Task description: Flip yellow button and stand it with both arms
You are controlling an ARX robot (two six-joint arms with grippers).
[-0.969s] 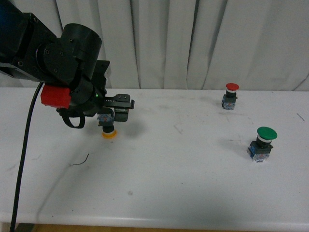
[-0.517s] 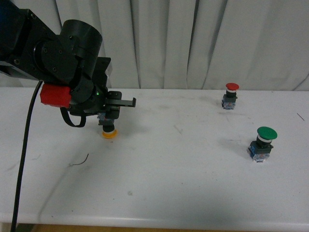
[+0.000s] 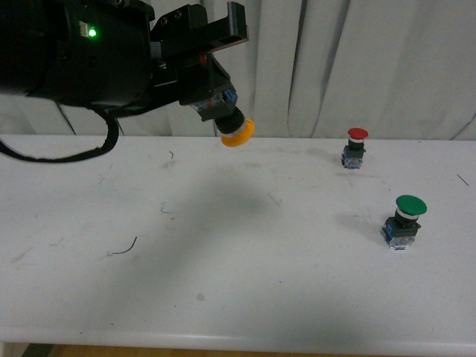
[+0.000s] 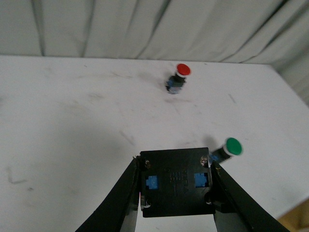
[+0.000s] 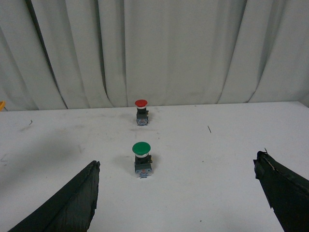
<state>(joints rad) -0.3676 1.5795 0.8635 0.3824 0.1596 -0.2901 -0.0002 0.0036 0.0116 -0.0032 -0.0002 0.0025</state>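
My left gripper is high above the white table, shut on the yellow button. The button hangs tilted, its yellow-orange cap pointing down and to the right. In the left wrist view the button's black and blue base fills the gap between the fingers of the left gripper. My right gripper is open and empty; it does not show in the front view.
A red-capped button stands upright at the back right. A larger green-capped button stands upright nearer, on the right. White curtains hang behind the table. The red button and green button lie ahead of the right gripper.
The left arm has risen from the table and swung right and nearer the camera, lifting the yellow button off the surface. The button now hangs tilted in the air.
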